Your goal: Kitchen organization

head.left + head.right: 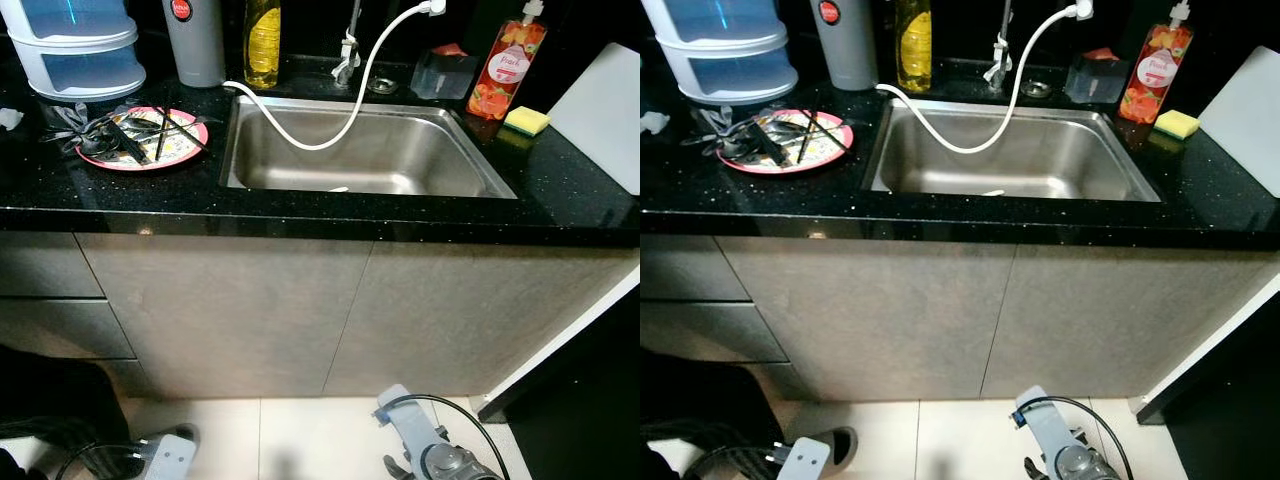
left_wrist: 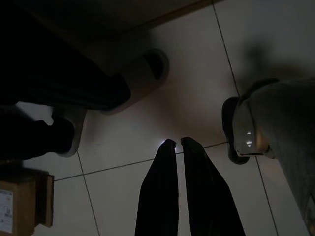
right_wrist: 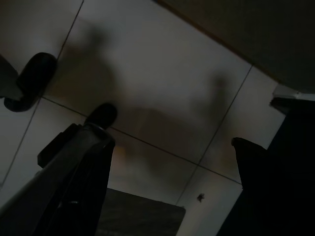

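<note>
Black countertop point(image 1: 300, 205) at upper frame carries the pink plate point(image 1: 150, 140) of utensils, far above both idle grippers: left gripper point(image 2: 178, 145) nearly closed and empty, right gripper point(image 3: 167, 137) spread wide.

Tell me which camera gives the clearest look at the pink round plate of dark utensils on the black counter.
The left eye view: the pink round plate of dark utensils sits fully in frame left of the steel sink. The right eye view shows the same plate, equally whole. Both wrist views face floor tiles.
</note>
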### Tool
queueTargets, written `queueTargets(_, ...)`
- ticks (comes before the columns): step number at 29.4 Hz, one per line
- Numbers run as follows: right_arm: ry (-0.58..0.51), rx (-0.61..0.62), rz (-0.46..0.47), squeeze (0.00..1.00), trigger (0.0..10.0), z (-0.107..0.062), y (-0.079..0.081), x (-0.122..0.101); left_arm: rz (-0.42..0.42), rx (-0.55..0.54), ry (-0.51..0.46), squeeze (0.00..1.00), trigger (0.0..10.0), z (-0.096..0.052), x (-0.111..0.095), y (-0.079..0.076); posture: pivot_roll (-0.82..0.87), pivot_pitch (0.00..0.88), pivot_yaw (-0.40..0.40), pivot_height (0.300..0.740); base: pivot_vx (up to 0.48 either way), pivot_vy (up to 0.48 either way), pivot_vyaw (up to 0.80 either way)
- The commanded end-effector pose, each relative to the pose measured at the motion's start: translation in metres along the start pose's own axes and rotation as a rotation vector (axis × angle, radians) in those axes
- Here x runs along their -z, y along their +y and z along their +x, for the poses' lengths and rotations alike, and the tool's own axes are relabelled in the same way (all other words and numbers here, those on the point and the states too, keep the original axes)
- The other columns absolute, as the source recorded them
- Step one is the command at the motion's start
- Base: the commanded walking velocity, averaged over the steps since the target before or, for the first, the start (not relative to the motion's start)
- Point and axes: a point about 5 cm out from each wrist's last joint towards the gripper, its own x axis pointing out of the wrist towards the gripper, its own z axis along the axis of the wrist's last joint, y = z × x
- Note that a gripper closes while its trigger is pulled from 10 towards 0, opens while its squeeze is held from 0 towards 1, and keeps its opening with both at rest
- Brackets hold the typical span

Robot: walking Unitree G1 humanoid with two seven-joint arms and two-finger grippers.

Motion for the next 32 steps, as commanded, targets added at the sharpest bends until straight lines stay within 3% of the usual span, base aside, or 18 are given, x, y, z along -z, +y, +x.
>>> queueTargets(1, 0.008, 0.008, 0.019, 0.00, 10.0, 0.000, 0.000, 0.003, 0.035, 0.024, 0.012, 0.00, 10.0, -0.001, 0.003, -0.003, 0.32, 0.000, -0.069, 0.740, 0.000, 0.000, 0.00)
queueTargets(6, 0.016, -0.016, -0.030, 0.00, 10.0, 0.000, 0.003, 0.005, -0.038, -0.022, 0.013, 0.00, 10.0, -0.001, 0.004, 0.001, 0.32, 0.000, -0.066, 0.740, 0.000, 0.000, 0.00)
queueTargets(11, 0.009, 0.017, 0.010, 0.00, 10.0, -0.001, -0.003, 0.002, 0.019, 0.026, 0.022, 0.00, 10.0, -0.002, 0.006, -0.005, 0.31, 0.000, -0.060, 0.740, 0.000, 0.000, 0.00)
queueTargets(15, 0.000, -0.015, -0.041, 0.00, 10.0, 0.000, 0.001, 0.000, -0.044, -0.022, 0.025, 0.00, 10.0, -0.001, 0.005, -0.001, 0.32, 0.000, -0.080, 0.740, 0.000, 0.000, 0.00)
queueTargets(19, 0.003, 0.022, 0.005, 0.00, 10.0, 0.000, -0.005, -0.001, -0.004, 0.012, 0.033, 0.00, 10.0, 0.000, 0.004, -0.003, 0.30, 0.000, -0.060, 0.740, 0.000, 0.000, 0.00)
queueTargets(32, -0.004, 0.014, 0.002, 0.00, 10.0, -0.001, -0.004, 0.000, 0.008, 0.013, 0.034, 0.00, 10.0, 0.004, -0.003, 0.001, 0.27, 0.000, -0.052, 0.740, 0.000, 0.000, 0.00)
